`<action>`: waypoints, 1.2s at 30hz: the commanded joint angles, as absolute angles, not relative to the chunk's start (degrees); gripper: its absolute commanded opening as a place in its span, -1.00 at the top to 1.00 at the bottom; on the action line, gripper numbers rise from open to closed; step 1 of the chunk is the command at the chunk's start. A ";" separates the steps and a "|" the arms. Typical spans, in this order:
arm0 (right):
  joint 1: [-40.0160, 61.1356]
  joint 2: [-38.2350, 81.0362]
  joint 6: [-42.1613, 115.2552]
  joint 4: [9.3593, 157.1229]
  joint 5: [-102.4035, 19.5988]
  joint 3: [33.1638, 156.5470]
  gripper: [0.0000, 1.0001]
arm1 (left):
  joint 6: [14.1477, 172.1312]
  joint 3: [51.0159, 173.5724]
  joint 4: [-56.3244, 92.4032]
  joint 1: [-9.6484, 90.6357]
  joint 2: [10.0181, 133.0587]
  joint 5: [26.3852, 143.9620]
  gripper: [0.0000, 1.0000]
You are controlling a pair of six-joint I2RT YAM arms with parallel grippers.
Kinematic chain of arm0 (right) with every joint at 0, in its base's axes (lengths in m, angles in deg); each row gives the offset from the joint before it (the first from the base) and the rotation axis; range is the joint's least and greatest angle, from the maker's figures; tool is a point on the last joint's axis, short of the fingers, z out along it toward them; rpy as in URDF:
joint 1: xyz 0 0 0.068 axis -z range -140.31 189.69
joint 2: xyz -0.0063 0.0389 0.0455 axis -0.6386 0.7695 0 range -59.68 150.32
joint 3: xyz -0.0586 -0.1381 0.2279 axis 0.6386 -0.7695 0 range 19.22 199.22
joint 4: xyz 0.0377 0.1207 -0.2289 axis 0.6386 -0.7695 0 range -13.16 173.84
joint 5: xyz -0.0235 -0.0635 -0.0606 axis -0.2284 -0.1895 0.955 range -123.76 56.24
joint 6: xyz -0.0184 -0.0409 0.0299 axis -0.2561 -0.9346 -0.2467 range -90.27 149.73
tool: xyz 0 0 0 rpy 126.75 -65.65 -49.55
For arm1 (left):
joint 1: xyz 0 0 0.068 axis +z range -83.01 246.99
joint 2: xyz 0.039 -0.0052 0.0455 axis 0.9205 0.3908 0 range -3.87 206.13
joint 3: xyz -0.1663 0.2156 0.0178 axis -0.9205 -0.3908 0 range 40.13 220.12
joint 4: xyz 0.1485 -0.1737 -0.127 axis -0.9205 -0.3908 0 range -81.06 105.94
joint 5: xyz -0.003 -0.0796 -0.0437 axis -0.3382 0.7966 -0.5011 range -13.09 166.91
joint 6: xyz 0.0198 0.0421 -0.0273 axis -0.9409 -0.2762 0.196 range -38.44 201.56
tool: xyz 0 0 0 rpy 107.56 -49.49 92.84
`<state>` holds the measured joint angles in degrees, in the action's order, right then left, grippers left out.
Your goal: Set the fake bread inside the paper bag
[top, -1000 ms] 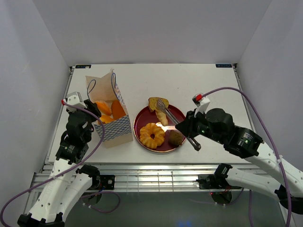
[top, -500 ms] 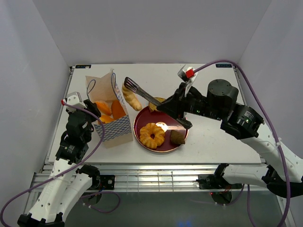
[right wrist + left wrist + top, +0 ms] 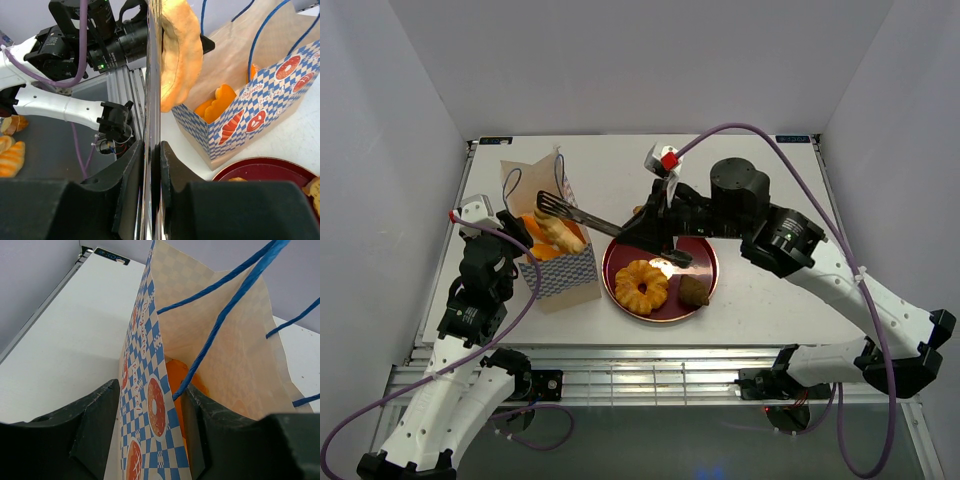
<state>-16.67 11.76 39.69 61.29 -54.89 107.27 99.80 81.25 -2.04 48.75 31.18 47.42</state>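
The paper bag (image 3: pixel 563 268) stands upright at the left, with orange fake bread (image 3: pixel 536 228) inside. My left gripper (image 3: pixel 520 240) is part open around the bag's near side wall (image 3: pixel 150 405), one finger outside and one inside. My right gripper (image 3: pixel 663 243) is shut on metal tongs (image 3: pixel 592 218). The tongs pinch a pale golden bread piece (image 3: pixel 558 233) over the bag's open mouth. In the right wrist view that piece (image 3: pixel 180 50) hangs above the bag (image 3: pixel 260 115), with my gripper (image 3: pixel 152 165) shut on the tong handles.
A round dark-red plate (image 3: pixel 707 262) sits right of the bag. It holds a ring-shaped pastry (image 3: pixel 642 286) and a small dark chunk (image 3: pixel 694 291). My right arm reaches across the plate. The table's front rail runs just below the plate.
My right arm has swung left with the tongs, carrying the bread piece from the plate up and over to the bag's mouth. The left arm has not moved.
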 commanded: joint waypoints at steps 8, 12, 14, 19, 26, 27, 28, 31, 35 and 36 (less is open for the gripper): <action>-17.00 19.06 36.77 68.19 -54.16 111.68 0.85 | 99.31 81.70 -2.96 48.45 30.76 46.94 -0.25; -16.92 21.61 35.97 68.02 -51.52 113.52 0.74 | 99.31 81.70 -2.96 48.45 30.67 47.12 -0.24; -16.91 23.36 35.71 67.05 -51.25 114.75 0.27 | 99.31 81.70 -2.96 48.45 30.67 47.12 -0.25; -16.91 23.99 35.71 65.99 -49.67 116.25 -0.05 | 99.31 81.61 -2.96 48.45 30.59 47.29 -0.24; -16.91 20.93 35.71 63.71 -48.97 116.35 0.01 | 99.31 81.70 -2.96 48.45 30.50 47.03 -0.25; -16.91 19.87 35.97 63.62 -49.14 115.56 0.03 | 99.31 81.61 -2.96 48.45 30.50 47.12 -0.25; -17.00 18.82 36.32 63.36 -49.32 114.59 0.03 | 99.31 81.61 -2.96 48.45 30.58 47.03 -0.25; -16.91 13.46 37.64 62.39 -49.32 108.45 0.07 | 99.23 81.61 -2.96 48.45 30.50 47.03 -0.25; -16.91 2.58 39.66 61.52 -45.99 97.47 0.07 | 99.23 81.70 -2.96 48.45 30.67 46.94 -0.25; -16.91 0.72 40.10 61.08 -45.20 93.70 0.07 | 99.23 81.61 -2.96 48.45 30.67 46.85 -0.25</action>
<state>-16.69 6.69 38.29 60.83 -48.13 99.16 99.80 81.25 -2.04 48.75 30.90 47.37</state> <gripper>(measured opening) 0.467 0.624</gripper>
